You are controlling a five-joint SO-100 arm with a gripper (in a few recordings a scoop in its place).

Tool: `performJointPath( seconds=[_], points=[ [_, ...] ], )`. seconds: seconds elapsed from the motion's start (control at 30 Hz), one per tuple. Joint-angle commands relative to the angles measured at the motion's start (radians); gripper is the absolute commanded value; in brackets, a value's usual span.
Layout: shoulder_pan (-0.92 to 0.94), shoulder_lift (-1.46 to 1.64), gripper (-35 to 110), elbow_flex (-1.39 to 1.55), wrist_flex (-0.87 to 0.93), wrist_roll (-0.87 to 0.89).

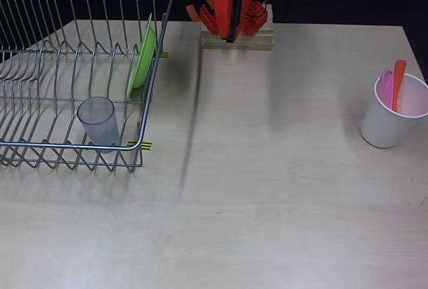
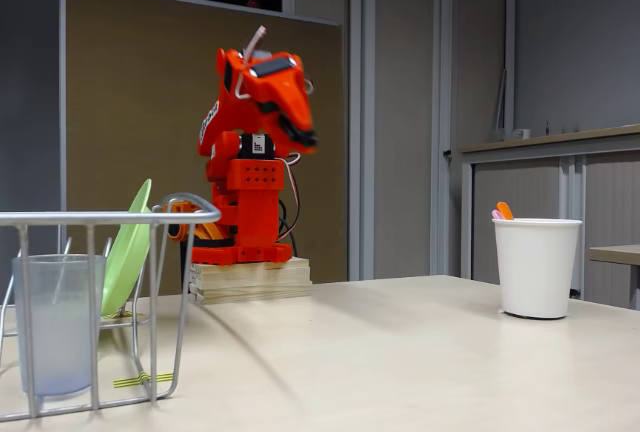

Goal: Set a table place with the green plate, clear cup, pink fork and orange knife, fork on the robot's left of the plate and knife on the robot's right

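While lit evenly | table pale wood (dark room behind)

Lime-green plate, orange knife

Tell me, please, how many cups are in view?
2. The clear cup stands in the wire rack at the overhead view's left; the white cup stands on the table at the right.

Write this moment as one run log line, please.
arm: folded on base | lime-green plastic plate, clear tumbler: in wire rack | pink fork, orange knife: in white cup
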Motion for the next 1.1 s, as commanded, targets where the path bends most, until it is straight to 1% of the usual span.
performJointPath(
  seconds=[0.0,0.1,0.17,0.2,0.27,0.3,0.37,0.43,0.5,0.57,0.73,0.83,0.87,0.93,1.07],
  points=[
    [0.135,-0.015,0,-0.089,0.100,0.186],
    [0.232,-0.035,0,-0.115,0.127,0.339],
    [0.276,-0.130,0,-0.176,0.163,0.422],
    [0.295,-0.164,0,-0.221,0.209,0.500],
    [0.328,-0.224,0,-0.316,0.299,0.575],
    [0.353,-0.273,0,-0.371,0.357,0.591],
    [0.413,-0.350,0,-0.451,0.396,0.529],
    [0.495,-0.388,0,-0.456,0.347,0.482],
    [0.555,-0.434,0,-0.442,0.255,0.371],
    [0.578,-0.492,0,-0.431,0.235,0.463],
    [0.634,-0.661,4,-0.482,0.161,0.472],
    [0.664,-0.729,12,-0.502,0.175,0.503],
    [0.676,-0.742,19,-0.502,0.193,0.538],
    [0.683,-0.756,25,-0.492,0.224,0.601],
    [0.667,-0.758,26,-0.448,0.244,0.695]
  ],
)
